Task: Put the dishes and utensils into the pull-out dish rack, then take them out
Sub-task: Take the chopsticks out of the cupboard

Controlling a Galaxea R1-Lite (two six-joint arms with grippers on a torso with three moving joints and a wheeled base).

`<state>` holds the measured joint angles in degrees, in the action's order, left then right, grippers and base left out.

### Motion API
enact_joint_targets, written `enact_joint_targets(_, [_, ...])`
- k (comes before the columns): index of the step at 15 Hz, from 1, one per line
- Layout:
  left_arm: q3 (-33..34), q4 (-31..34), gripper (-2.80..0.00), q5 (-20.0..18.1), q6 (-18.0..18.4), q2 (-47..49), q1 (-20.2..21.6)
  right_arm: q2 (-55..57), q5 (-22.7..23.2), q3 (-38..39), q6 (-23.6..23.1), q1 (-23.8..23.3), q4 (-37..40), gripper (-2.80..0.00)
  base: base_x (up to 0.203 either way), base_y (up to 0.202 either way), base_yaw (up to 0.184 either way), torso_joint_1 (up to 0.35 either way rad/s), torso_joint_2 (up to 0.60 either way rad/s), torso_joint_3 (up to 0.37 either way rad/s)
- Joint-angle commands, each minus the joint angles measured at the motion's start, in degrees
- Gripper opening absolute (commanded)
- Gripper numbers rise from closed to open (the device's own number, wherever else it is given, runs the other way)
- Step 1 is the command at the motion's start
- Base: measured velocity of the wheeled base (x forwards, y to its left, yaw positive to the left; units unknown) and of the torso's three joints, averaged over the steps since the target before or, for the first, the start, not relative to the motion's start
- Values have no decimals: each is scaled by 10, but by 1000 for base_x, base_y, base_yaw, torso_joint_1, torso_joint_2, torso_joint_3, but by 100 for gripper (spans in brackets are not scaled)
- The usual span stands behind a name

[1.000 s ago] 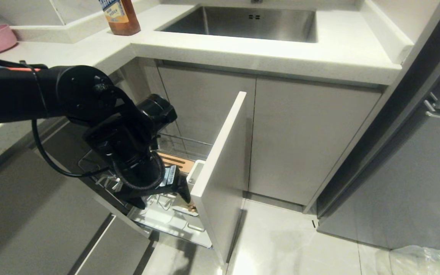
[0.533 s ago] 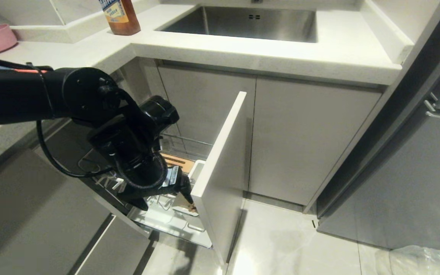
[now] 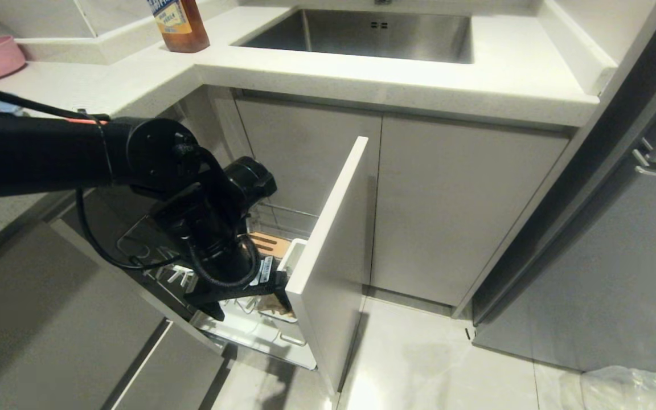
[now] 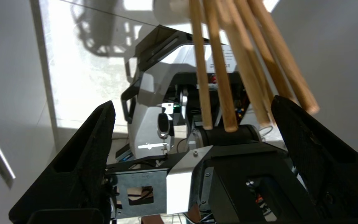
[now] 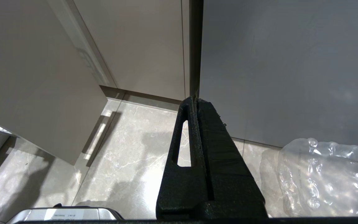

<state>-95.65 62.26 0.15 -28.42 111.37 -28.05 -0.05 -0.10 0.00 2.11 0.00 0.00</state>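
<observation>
My left hand (image 3: 248, 296) is down inside the pull-out dish rack (image 3: 265, 333), right at the white utensil cup (image 3: 294, 256) behind the pale grey drawer front (image 3: 333, 256). Fingers spread wide apart, nothing clamped. In the left wrist view the chopsticks (image 4: 222, 71) stand between my two fingers (image 4: 85, 155), ends poking toward the camera; looks like more than one pair of wooden sticks in there, can't count for sure. Whether either finger touches them, can't tell.

Step, my guess: the chopsticks stage. Either I've just dropped them in the cup (load) or I'm lined up to pull them out (unload); these views don't settle which. Orange-brown wooden strip (image 3: 268, 242) visible just beyond my wrist. Plate, bowl and spoon: not visible; my arm blocks much of the rack.

Next move, if unloading: close on the sticks as a bundle, lift straight up along the cup's axis so they clear the rim, mind the drawer front just beside. If loading: back out upward without snagging the sticks or wire prongs.

Right hand (image 5: 197, 102) parked low, pointing at the floor near the cabinet doors, fingers pressed together, holding nothing. Crumpled clear plastic (image 5: 328, 177) on the floor beside it.
</observation>
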Motion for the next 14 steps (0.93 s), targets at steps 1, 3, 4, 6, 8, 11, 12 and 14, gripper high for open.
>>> enact_joint_targets(1, [0, 4, 0, 7, -2, 5, 2, 0, 0, 0, 0, 0, 0, -280, 0, 0, 0, 0, 0, 0])
enact_joint_targets(3, [1, 7, 0, 37, -2, 3, 7, 0, 0, 0, 0, 0, 0, -280, 0, 0, 0, 0, 0, 0])
enact_joint_targets(4, [2, 8, 0, 56, -2, 2, 9, 0, 0, 0, 0, 0, 0, -280, 0, 0, 0, 0, 0, 0])
enact_joint_targets(6, [5, 8, 0, 78, -1, -1, 14, 0, 0, 0, 0, 0, 0, -280, 0, 0, 0, 0, 0, 0])
enact_joint_targets(8, [7, 17, 0, 79, 1, -2, 14, 0, 0, 0, 0, 0, 0, -280, 0, 0, 0, 0, 0, 0])
enact_joint_targets(11, [6, 29, 0, 78, 6, -5, 15, 0, 0, 0, 0, 0, 0, -280, 0, 0, 0, 0, 0, 0])
enact_joint_targets(12, [4, 28, 0, 76, 4, -6, 12, 0, 0, 0, 0, 0, 0, -280, 0, 0, 0, 0, 0, 0])
enact_joint_targets(14, [-2, 25, 0, 61, 0, -14, 8, 0, 0, 0, 0, 0, 0, -280, 0, 0, 0, 0, 0, 0])
